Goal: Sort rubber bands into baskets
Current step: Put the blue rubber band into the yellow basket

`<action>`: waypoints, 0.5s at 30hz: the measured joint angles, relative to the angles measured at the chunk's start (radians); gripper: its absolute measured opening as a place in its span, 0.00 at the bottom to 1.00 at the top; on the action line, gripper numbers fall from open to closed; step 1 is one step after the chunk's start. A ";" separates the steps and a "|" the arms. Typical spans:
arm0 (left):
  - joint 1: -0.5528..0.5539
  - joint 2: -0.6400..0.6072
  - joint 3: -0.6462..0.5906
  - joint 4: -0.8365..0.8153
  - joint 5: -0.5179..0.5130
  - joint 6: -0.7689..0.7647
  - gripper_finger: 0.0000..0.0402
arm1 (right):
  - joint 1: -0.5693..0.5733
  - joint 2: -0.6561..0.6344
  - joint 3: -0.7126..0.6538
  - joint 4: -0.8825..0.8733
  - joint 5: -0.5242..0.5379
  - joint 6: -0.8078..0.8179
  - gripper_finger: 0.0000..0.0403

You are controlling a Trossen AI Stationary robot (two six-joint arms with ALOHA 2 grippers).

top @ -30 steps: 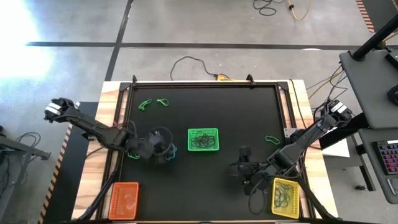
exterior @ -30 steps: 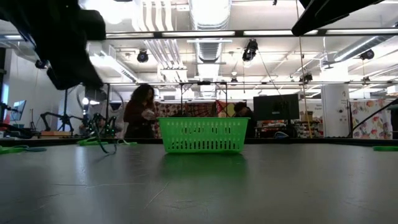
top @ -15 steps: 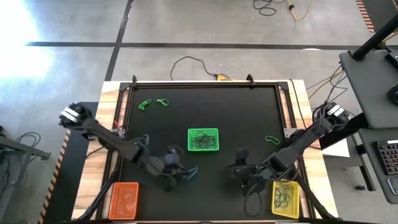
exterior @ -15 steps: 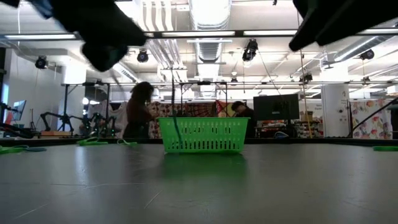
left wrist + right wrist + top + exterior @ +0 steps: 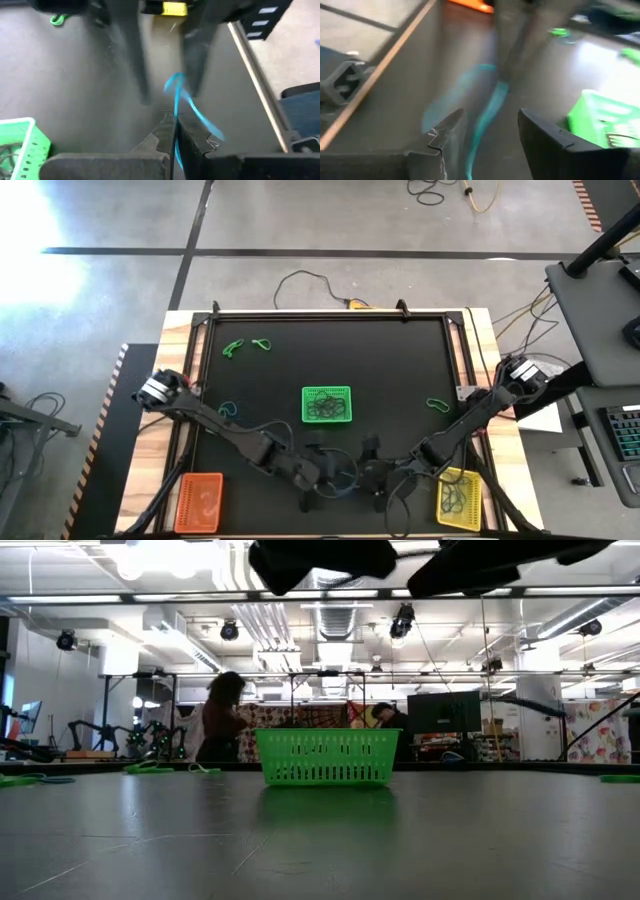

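We meet our two grippers over the near middle of the table, just in front of the green basket (image 5: 327, 405), because a blue rubber band (image 5: 186, 104) is changing hands here. Our left gripper (image 5: 175, 131) has its fingers pressed fully together on that band, which stands up out of the pinch as a thin loop with one end trailing sideways. Held this way, the loop is offered in open air rather than flat on the black mat, so the other gripper can take it.

Our right gripper (image 5: 487, 131) faces it from the opposite side with its fingers parted and the blue band running up through the gap between them. The pictures are too smeared to say whether the fingers touch the band yet; we judge they are closing in to take it, not gripping.

The likely reason for the handover is reach: the yellow basket (image 5: 458, 496) sits at the near right corner, beside our right arm, and already holds some bands, while the orange basket (image 5: 199, 501) sits at the near left. The green basket in the centre holds dark-looking bands. Loose green rubber bands remain at the far left (image 5: 246, 346) and by the right edge (image 5: 438, 405), and another lies near the left edge (image 5: 227, 410), so much sorting is left.
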 joint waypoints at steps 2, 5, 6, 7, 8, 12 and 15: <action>0.007 0.020 0.032 -0.036 -0.009 0.006 0.00 | 0.000 0.007 0.004 0.000 -0.029 0.027 0.41; 0.012 0.040 0.067 -0.046 -0.010 0.034 0.00 | 0.000 0.014 0.011 -0.001 -0.027 0.036 0.39; 0.013 0.047 0.077 -0.046 -0.010 0.044 0.00 | 0.000 0.013 0.012 0.001 -0.018 0.036 0.38; 0.012 0.051 0.085 -0.046 -0.012 0.054 0.00 | 0.000 0.011 0.012 -0.005 -0.011 0.035 0.37; 0.012 0.053 0.089 -0.050 -0.014 0.061 0.00 | -0.002 0.010 0.012 -0.006 -0.005 0.037 0.36; 0.012 0.052 0.096 -0.079 -0.009 0.064 0.00 | -0.007 -0.003 0.012 -0.060 0.007 0.044 0.32; 0.013 0.052 0.086 -0.131 0.004 0.042 0.00 | -0.009 -0.021 0.012 -0.151 0.009 0.091 0.31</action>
